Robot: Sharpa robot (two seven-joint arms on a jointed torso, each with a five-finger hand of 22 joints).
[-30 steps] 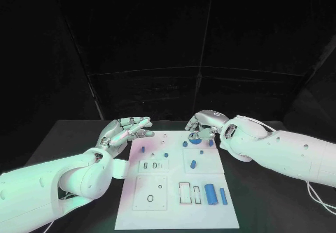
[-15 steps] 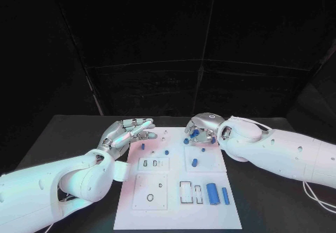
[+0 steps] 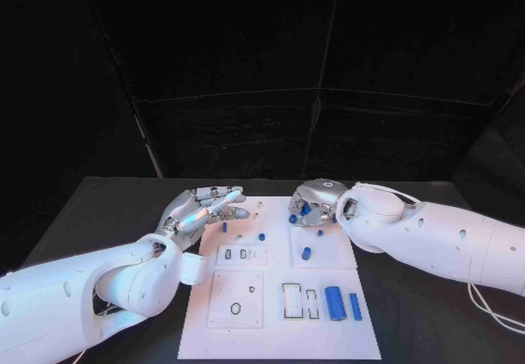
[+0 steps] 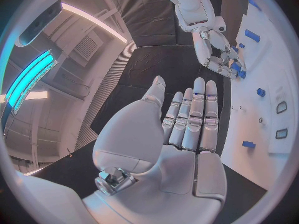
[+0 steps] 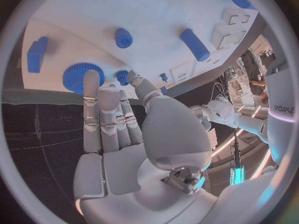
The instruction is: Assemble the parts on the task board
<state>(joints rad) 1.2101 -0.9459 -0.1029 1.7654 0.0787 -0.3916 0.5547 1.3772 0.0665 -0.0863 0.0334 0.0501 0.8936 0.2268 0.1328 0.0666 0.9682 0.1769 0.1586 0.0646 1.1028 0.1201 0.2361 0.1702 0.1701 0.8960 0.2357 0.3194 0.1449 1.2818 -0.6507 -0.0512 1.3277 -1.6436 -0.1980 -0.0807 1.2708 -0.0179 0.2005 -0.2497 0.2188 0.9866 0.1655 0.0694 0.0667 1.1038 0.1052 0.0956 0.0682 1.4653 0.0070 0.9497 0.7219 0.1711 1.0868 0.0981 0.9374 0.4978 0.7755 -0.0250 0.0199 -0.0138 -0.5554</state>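
The white task board (image 3: 252, 326) lies in the middle of the black table. A blue gear (image 5: 74, 79) sits at its far right part, and my right hand (image 3: 313, 203) hangs over it with bent fingers held close together; one fingertip (image 5: 91, 77) overlaps the gear. A small blue peg (image 5: 122, 76) stands between thumb and fingers, and I cannot tell if it is touched. My left hand (image 3: 205, 208) hovers flat and open at the board's far left edge, holding nothing. Two blue cylinders (image 3: 334, 302) lie at the near right.
Loose blue pieces lie on the board: one near my left hand (image 3: 224, 227), one mid-board (image 3: 262, 236), a short bar (image 3: 306, 252). Rectangular slots (image 3: 290, 299) lie beside the cylinders. Black table (image 3: 109, 205) surrounds the board.
The head view has shifted a little. My right hand has edged in over the gear, and its arm now covers the blue piece to the gear's right. The left hand stays put.
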